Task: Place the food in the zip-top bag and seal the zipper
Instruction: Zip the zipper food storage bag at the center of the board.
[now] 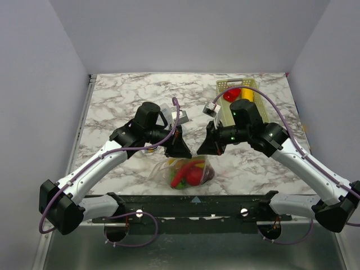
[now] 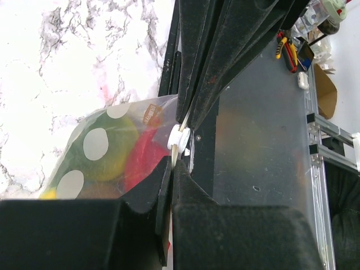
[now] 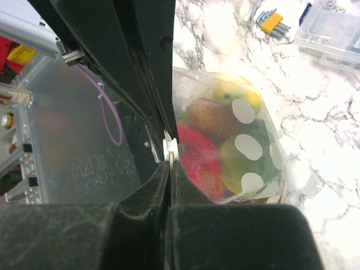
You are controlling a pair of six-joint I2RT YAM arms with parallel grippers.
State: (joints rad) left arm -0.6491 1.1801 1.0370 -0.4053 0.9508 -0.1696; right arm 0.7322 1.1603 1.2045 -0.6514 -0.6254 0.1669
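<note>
The clear zip-top bag (image 1: 187, 171) lies near the table's front edge, holding red, green, yellow and maroon food (image 1: 190, 173). It also shows in the left wrist view (image 2: 107, 149) and in the right wrist view (image 3: 239, 152). My left gripper (image 1: 183, 151) and right gripper (image 1: 201, 149) meet tip to tip above the bag's top edge. Each is shut on the zipper strip. A white slider piece (image 2: 180, 138) sits on the strip between the two grippers and also shows in the right wrist view (image 3: 170, 147). My left gripper (image 2: 173, 162) and right gripper (image 3: 170, 167) pinch the thin strip flat.
A pale green mesh basket (image 1: 254, 85) stands at the back right with a red food (image 1: 231, 94) and a yellow food (image 1: 246, 93) in it. A clear plastic box (image 3: 337, 28) and small yellow-handled tools (image 3: 270, 21) lie on the marble. The black front rail (image 1: 191, 199) runs just below the bag.
</note>
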